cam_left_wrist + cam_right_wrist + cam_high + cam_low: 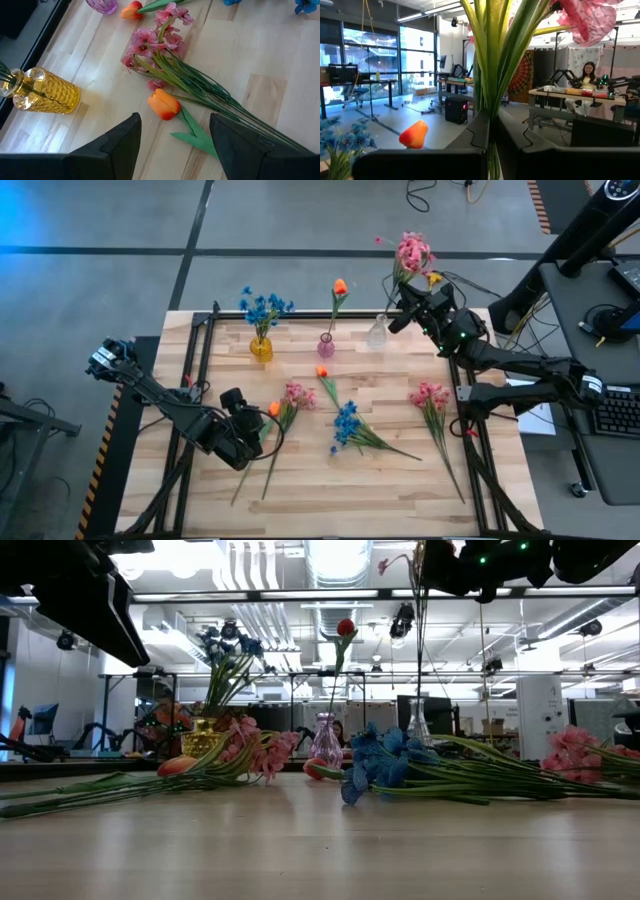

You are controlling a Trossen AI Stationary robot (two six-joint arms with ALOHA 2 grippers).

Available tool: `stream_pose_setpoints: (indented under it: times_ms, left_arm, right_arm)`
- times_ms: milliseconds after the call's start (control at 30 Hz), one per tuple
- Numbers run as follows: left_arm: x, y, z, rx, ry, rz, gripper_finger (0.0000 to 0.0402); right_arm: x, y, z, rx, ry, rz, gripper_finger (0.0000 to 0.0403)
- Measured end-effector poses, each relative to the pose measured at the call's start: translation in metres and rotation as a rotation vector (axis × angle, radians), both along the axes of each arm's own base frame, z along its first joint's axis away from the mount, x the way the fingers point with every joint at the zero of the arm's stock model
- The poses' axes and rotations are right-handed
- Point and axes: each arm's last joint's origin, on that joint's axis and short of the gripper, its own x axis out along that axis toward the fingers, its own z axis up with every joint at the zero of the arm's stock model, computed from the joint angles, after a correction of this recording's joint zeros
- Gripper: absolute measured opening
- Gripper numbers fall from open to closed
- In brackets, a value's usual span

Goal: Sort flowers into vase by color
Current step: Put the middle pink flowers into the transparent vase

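Wooden tabletop (300, 480): loose flowers (350, 425) mid-surface. Right claw (408, 307) clamps pink spray (412, 252) above clear vase (377, 332), far right. Left claw (255, 425) open over orange tulip (164, 104). Risk: stems miss the narrow neck and tip the vase.

Light wood butcher-block table (400, 490) on a dark frame. 3 vases along the far edge: yellow vase (261, 348) with blue blooms, purple vase (326, 345) with 1 orange bud, clear vase (377, 333). Lying flat: pink spray (296, 395) beside an orange bud (274, 409) near-left, another orange bud (322, 371) and blue bunch (346, 423) at centre, pink spray (430, 395) at right.
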Motion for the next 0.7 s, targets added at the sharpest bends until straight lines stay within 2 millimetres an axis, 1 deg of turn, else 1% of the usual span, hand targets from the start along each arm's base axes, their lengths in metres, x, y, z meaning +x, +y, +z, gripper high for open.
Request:
stream_pose_setpoints:
  times_ms: [567,700]
  left_arm:
    - [0.0,0.0,0.0,0.0,0.0,0.0,0.0217]
    - [0.0,0.0,0.0,0.0,0.0,0.0,0.0217]
  right_arm:
    - [0.001,-0.0006,-0.0037,0.034,0.015,0.004,0.0013]
    - [0.0009,-0.0012,-0.006,0.053,0.031,-0.018,0.0013]
